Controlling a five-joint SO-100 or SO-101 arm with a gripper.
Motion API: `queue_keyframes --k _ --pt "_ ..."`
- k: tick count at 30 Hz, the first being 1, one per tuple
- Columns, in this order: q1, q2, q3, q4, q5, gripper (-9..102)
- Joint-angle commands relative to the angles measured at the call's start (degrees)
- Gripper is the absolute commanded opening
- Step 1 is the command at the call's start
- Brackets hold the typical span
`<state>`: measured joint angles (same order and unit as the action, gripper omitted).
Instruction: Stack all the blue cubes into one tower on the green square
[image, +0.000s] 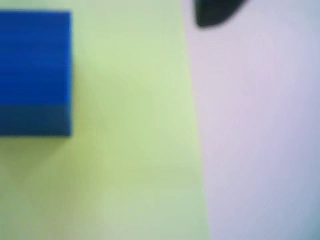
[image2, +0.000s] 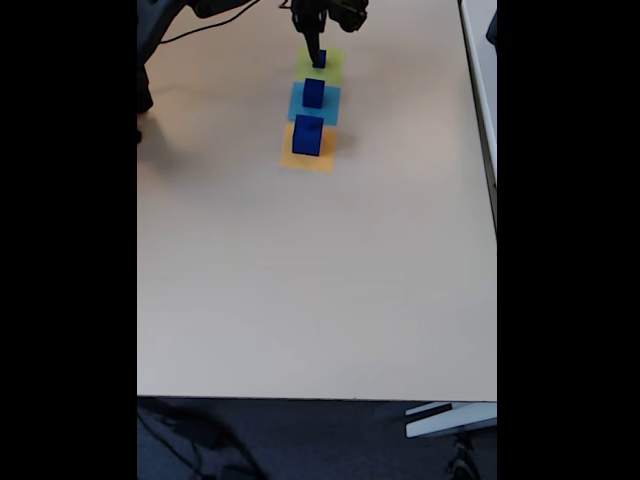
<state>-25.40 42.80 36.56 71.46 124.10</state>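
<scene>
wrist view close, downward, fixed view high, distant

**Off-task items on and around the table**

In the fixed view, a pale beige table fills most of the frame. Toward twelve o'clock lie three flat paper squares: a green square, a light-blue square and, touching it on the six o'clock side, an orange square. A dark cable trails across the tabletop at about eleven o'clock. Past the table's near edge, dark floor shows at six o'clock, with a pale grey bracket-like piece at five o'clock; what it is cannot be told.
</scene>
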Motion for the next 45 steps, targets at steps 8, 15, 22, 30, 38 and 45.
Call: queue_keyframes --k 8,15,22,30,38,45 --pt "0.8 -0.7 -3.2 -2.3 -1.8 37" --pt "1.4 -1.8 -1.6 -4.0 -2.2 35" --pt "1.8 -2.5 -1.4 -4.2 -2.6 35" --pt "2.1 -1.4 0.4 -4.2 -3.2 31" --pt "2.1 -0.9 1.6 -4.2 -3.1 26" --pt "2.1 -0.8 2.0 -4.2 -3.2 15"
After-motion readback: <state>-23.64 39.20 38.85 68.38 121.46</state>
